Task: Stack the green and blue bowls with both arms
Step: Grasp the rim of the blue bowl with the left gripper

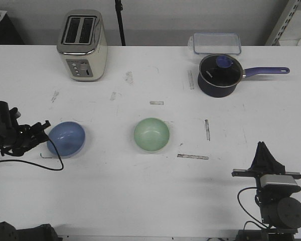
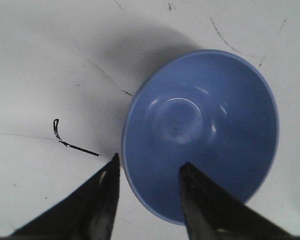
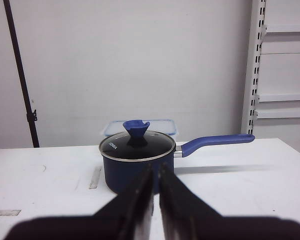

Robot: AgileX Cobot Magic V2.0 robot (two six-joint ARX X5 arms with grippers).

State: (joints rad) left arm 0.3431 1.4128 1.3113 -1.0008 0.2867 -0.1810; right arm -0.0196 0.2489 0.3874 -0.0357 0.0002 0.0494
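Left gripper open, jaws still above near rim of blue bowl at front view's lower left; should go lower before pinching; green bowl centre; right gripper closed, idle.

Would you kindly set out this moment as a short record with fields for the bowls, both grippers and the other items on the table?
blue bowl: light blue glossy round bowl, upright on the table's left side, empty
green bowl: pale mint green glossy round bowl, upright near the centre, empty, apart from the blue one
left gripper: left gripper open, jaws still above the blue bowl's rim
right gripper: right gripper shut, empty, far from both bowls
stacking: not yet done
other items: cream toaster, navy lidded saucepan, clear plastic container
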